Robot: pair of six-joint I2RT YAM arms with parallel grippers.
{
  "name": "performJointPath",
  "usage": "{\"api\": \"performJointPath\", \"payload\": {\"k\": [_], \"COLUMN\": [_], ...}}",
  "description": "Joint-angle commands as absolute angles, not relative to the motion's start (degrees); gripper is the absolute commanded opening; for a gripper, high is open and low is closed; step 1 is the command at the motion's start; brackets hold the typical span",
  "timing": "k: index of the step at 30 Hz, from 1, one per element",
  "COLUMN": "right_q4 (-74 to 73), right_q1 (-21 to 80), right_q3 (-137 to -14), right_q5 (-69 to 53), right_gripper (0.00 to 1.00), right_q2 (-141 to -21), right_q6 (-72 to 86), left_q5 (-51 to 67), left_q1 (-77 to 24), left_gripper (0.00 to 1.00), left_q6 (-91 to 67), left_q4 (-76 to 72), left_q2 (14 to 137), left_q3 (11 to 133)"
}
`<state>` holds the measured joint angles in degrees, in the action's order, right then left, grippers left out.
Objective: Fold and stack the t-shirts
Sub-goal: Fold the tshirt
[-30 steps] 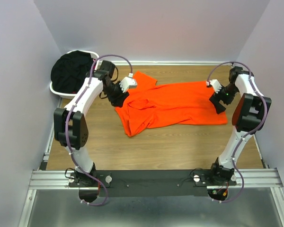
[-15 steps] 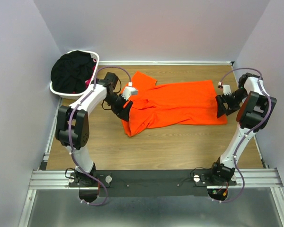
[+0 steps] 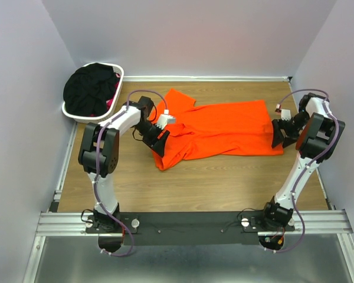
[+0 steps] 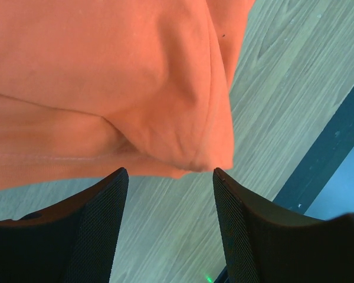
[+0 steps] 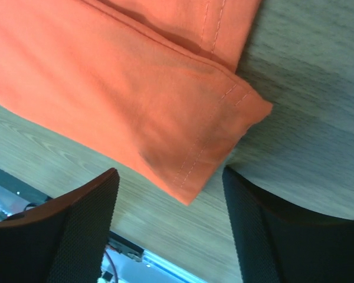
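while left tool (image 4: 169,174) and right tool (image 5: 169,173) gape wide, the orange t-shirt (image 3: 224,130) lies left-right, hem rightward.

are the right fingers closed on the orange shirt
No, the right fingers stand wide apart and a corner of the orange shirt lies loose in the gap.

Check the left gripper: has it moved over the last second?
Yes. Against the laundry basket in the top view, the left gripper has shifted away, toward the view's bottom and slightly right, to the near-left corner of the orange shirt.
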<state>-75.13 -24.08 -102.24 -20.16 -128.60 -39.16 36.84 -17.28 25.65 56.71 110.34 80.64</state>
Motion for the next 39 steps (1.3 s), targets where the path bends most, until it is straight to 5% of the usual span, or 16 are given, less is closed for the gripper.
{"api": "performJointPath", "payload": {"k": [1,12,18,23,39], "right_q4": [-74.6,-74.9,-75.3,-75.4,-73.7], "right_q1": [-24.3,-24.4,-24.4,-24.4,-24.3], "right_q3": [-100.9,-101.3,-101.7,-101.4,-98.8], "right_q5": [-19.4,-19.6,-20.0,-19.6,-10.8], "right_gripper": [0.75,0.43,0.26,0.00,0.01], "right_q2": [-132.0,-132.6,-132.5,-132.7,-128.1], "right_q6": [-38.3,-39.0,-39.6,-40.3,-45.7], "left_q5": [40.8,44.6,41.1,38.3,22.4], "left_q1": [-18.3,-18.8,-19.2,-18.9,-16.9], "left_gripper": [0.67,0.58,0.33,0.02,0.00], "left_q6": [27.6,33.7,35.8,38.1,43.1], "left_q4": [58.3,64.2,64.3,64.3,64.3], "left_q2": [112.3,116.8,115.8,113.9,103.4], "left_q3": [82.5,86.6,84.9,80.8,75.9]}}
